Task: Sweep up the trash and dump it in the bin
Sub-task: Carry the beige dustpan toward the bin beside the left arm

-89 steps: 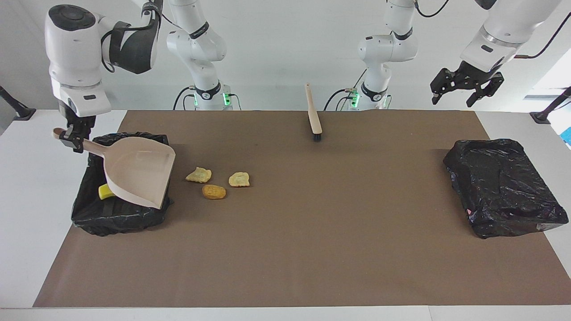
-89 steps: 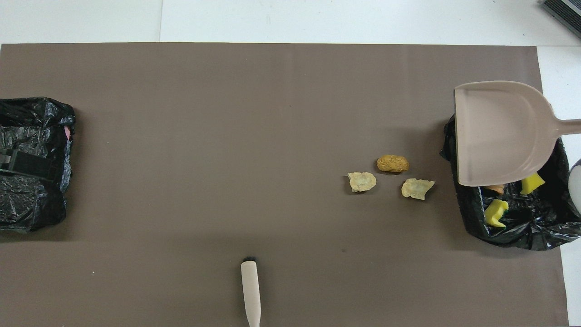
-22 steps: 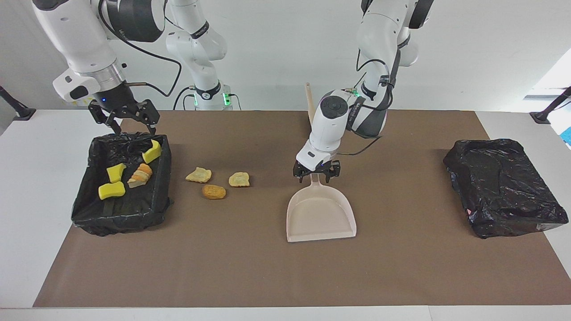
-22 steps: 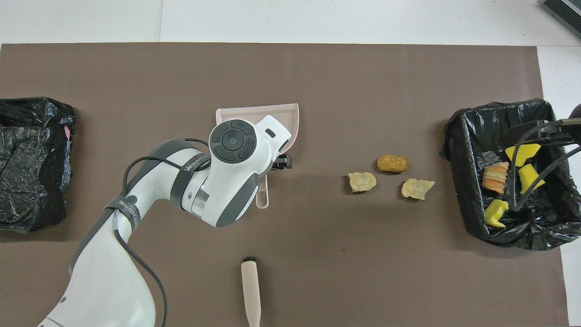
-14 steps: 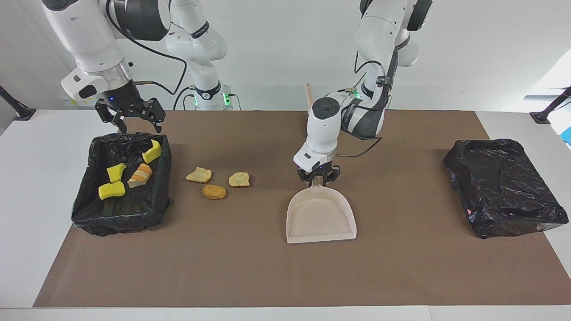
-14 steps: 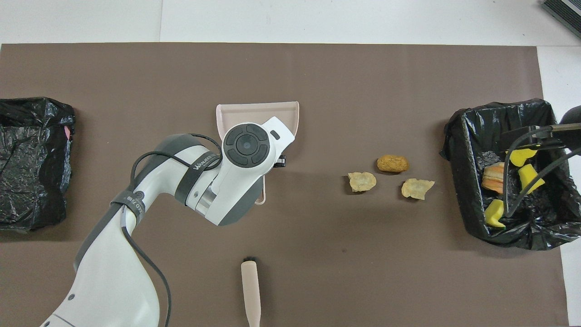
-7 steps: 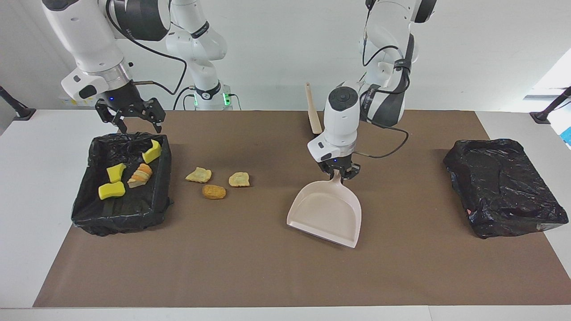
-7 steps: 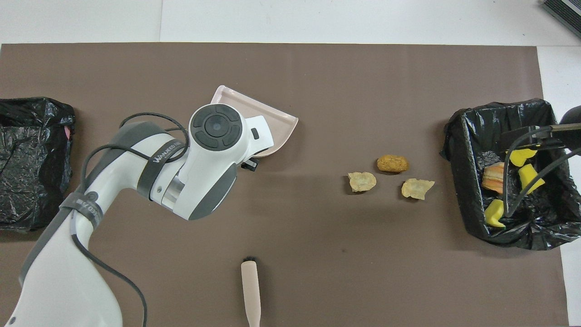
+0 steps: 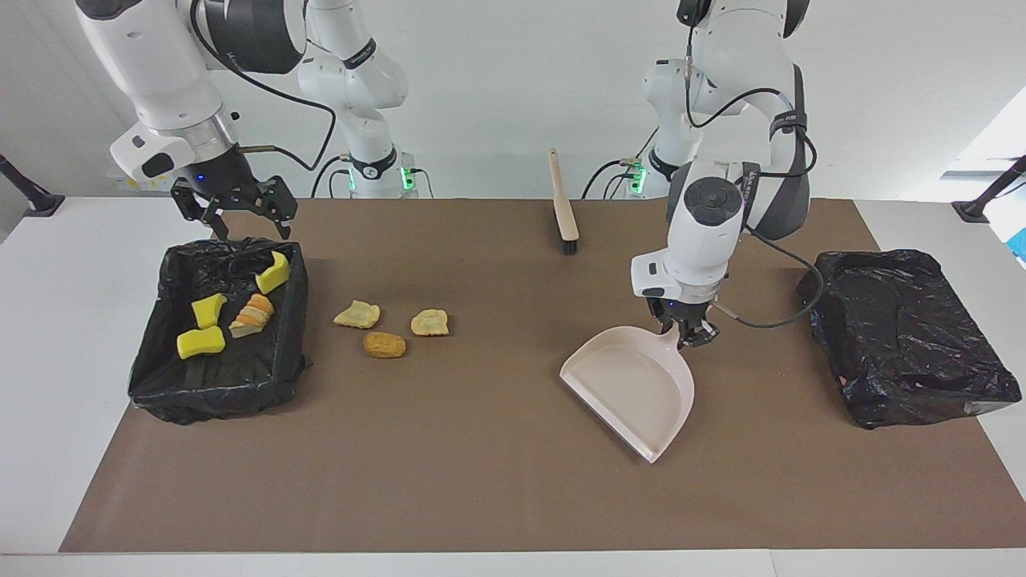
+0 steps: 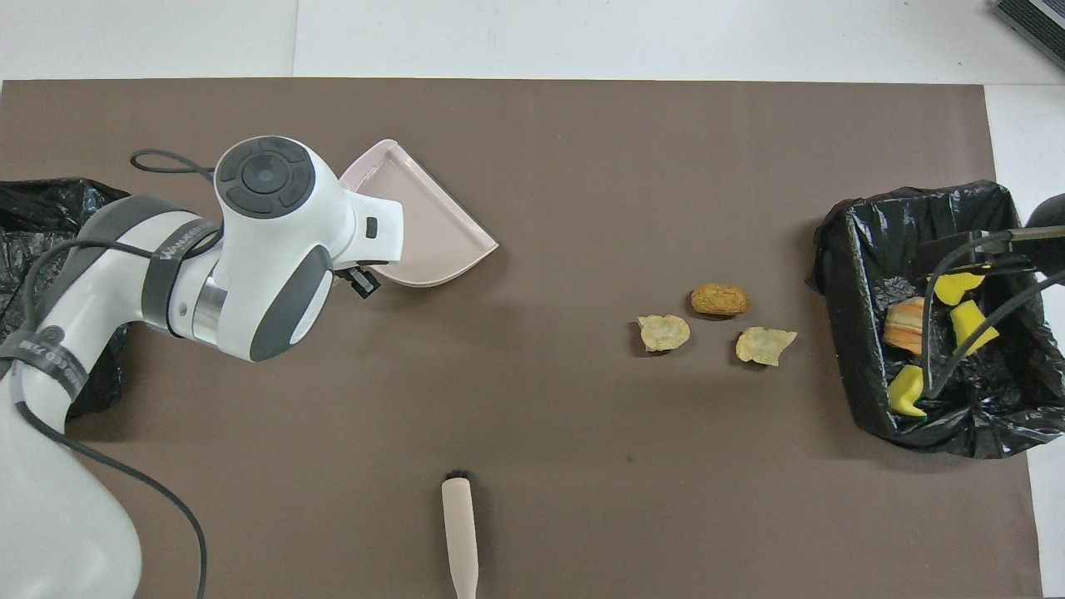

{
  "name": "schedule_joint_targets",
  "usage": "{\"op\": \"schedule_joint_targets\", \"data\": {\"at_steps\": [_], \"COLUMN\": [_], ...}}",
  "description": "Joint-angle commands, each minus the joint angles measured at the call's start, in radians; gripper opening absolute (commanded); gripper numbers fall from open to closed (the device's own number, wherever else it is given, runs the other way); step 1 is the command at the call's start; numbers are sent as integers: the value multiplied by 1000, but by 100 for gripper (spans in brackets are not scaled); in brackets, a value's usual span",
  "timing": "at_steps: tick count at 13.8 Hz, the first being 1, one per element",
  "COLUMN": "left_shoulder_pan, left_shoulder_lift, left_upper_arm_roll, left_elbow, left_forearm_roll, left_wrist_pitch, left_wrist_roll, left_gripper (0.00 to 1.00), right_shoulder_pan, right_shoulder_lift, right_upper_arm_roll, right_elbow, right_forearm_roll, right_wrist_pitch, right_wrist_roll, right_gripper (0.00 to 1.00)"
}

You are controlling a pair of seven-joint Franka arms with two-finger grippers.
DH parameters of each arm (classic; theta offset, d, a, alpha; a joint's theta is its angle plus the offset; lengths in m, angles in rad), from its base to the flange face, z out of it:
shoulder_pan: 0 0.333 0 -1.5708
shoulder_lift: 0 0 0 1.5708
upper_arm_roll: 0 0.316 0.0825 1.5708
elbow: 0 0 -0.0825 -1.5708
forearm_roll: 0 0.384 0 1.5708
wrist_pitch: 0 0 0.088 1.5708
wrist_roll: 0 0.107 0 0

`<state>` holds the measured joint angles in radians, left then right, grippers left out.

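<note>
From my remote station I see the left gripper (image 9: pixel 688 335) with its fingers clamped on the handle of the beige dustpan (image 9: pixel 633 389), which sits over the brown mat toward the left arm's end of the bench, its open mouth slanting toward the middle of the mat and away from the robots. The right gripper (image 9: pixel 235 210), fingers spread wide and holding nothing, hangs over the open bin (image 9: pixel 282 353), where four pieces of trash (image 9: pixel 202 341) already lie (three yellow sponge chunks and one layered bread-like piece). Three loose scraps (image 9: pixel 385 344) rest on the mat just beside that bin, toward the centre of the bench and well apart from the dustpan. The brush (image 9: pixel 563 207) lies untouched at the robots' edge of the mat, its long axis running toward the robots with the bristle end pointing away from them, between the two arms. The relation I judge decisive: the scraps lie toward the right arm's end from the pan's mouth, so the pan must travel that way, and the right arm is the nearer one to them. A second black-bagged bundle (image 9: pixel 906 336) sits at the left arm's end. The only readable writing is a partial word on the left arm's band in the overhead view, too curved to read fully.
</note>
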<state>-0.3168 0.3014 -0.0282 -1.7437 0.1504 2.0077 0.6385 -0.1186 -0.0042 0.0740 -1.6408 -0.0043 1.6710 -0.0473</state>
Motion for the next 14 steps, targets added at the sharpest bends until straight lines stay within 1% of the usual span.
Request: {"op": "schedule_joint_targets", "data": {"at_steps": [1,2,4,6,9,12,14], "left_shoulder_pan": [19,22,21,16,10,8,7], "left_shoulder_lift": [-22,-22,-25,-30,-39,-45,-70], "left_upper_arm_roll": [-10,-10,-10,-10,-13,-13,-13], "left_elbow": [29,29,27,27,12,-3,-45], "left_forearm_roll": [41,44,49,55,67,67,69], "left_wrist_pitch": [-47,-47,-66,-122,-113,-107,-100], "left_wrist_roll": [194,241,276,276,286,340,392], "left_gripper": [0,0,0,0,0,0,0], "right_shoulder_pan": [-4,-3,-4,-4,-3,-4,-4], "right_shoulder_lift": [-22,-22,-22,-22,-22,-22,-22], "right_upper_arm_roll": [1,1,1,1,1,1,1], "right_elbow": [-24,-24,-24,-24,-24,-24,-24], "right_forearm_roll": [26,26,26,26,26,26,26], "right_wrist_pitch": [3,3,3,3,3,3,3], "right_wrist_roll": [11,10,10,10,10,12,10], "right_gripper": [100,100,100,100,100,100,100]}}
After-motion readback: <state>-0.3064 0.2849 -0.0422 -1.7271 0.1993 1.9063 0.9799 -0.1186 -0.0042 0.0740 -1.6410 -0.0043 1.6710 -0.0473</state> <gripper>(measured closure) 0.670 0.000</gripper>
